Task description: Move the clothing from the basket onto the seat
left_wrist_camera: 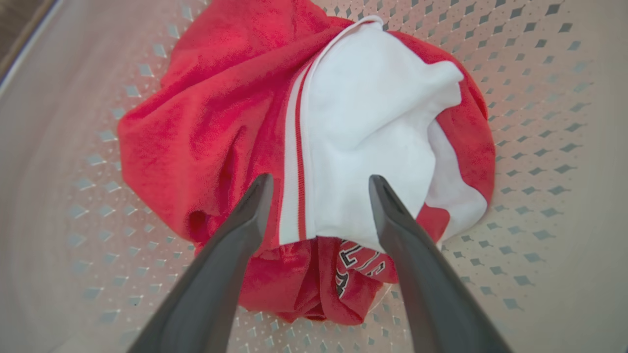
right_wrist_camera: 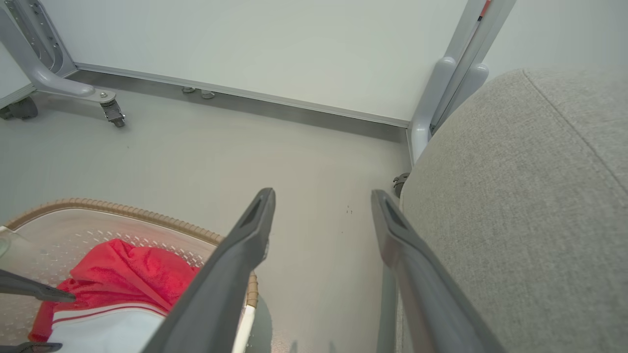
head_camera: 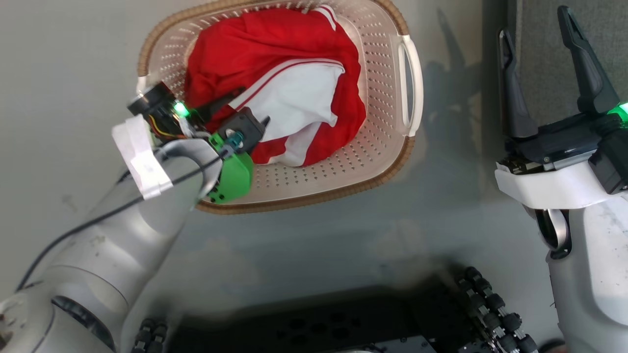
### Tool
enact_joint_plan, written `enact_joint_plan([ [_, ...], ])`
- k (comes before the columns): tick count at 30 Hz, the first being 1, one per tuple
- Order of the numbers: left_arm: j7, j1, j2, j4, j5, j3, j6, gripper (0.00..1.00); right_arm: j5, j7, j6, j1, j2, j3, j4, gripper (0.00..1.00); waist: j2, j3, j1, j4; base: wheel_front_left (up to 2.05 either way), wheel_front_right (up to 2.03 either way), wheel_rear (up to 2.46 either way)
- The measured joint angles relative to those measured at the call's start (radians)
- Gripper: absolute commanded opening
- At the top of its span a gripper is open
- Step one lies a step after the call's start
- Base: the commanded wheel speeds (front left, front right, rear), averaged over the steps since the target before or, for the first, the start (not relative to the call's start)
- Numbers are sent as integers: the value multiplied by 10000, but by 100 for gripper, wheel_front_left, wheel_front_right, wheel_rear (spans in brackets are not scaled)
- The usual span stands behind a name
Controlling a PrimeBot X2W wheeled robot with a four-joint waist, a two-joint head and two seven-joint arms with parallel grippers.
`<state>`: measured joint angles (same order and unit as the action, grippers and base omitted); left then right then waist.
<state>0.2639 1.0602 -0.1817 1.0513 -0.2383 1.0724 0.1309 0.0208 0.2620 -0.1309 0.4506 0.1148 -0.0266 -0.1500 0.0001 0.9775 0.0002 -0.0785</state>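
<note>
The clothing [head_camera: 289, 83], a crumpled red jersey with white panels and striped trim, lies in the cream perforated basket [head_camera: 387, 122] on the floor. My left gripper [head_camera: 252, 107] reaches down into the basket and is open. In the left wrist view its jaws [left_wrist_camera: 320, 180] stand either side of the white panel of the clothing [left_wrist_camera: 363, 122]; I cannot tell whether they touch the fabric. My right gripper [head_camera: 535, 29] hovers open and holds nothing, to the right of the basket, beside the grey seat [head_camera: 554, 63]. The right wrist view shows the seat [right_wrist_camera: 530, 220] close on the right of that gripper [right_wrist_camera: 322, 195].
A wheeled grey frame leg [right_wrist_camera: 110, 110] and a grey post [right_wrist_camera: 451, 88] stand along the pale wall behind. Bare floor [right_wrist_camera: 314, 162] separates the basket rim [right_wrist_camera: 122, 211] from the seat. My dark base with rollers [head_camera: 490, 304] lies below.
</note>
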Motion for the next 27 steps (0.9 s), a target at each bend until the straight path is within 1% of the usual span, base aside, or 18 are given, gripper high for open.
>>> enact_joint_plan([
  [5,6,571,-159,119,21,226,-2,100,-161,2,0,96,-38,-228,-121,100,0,498,0,-213,0,0,0],
  [12,4,907,-339,777,270,311,-98,100,-422,2,0,189,-155,-621,-54,100,0,1080,-1,-494,0,0,0],
  [14,2,956,-385,955,341,324,-238,100,-472,2,0,191,-198,-660,-31,100,-1,1189,-1,-604,0,0,0],
  [19,4,1011,-295,1373,430,407,-431,100,-516,0,0,183,-253,-715,-29,100,-1,1348,-1,-760,0,0,0],
  [26,8,1096,-186,1793,477,564,-516,100,-558,0,0,188,-290,-757,-8,100,0,1412,-1,-773,0,0,0],
  [27,8,1102,-173,1833,489,589,-516,88,-558,2,0,190,-290,-763,-6,100,0,1416,-1,-770,0,0,0],
])
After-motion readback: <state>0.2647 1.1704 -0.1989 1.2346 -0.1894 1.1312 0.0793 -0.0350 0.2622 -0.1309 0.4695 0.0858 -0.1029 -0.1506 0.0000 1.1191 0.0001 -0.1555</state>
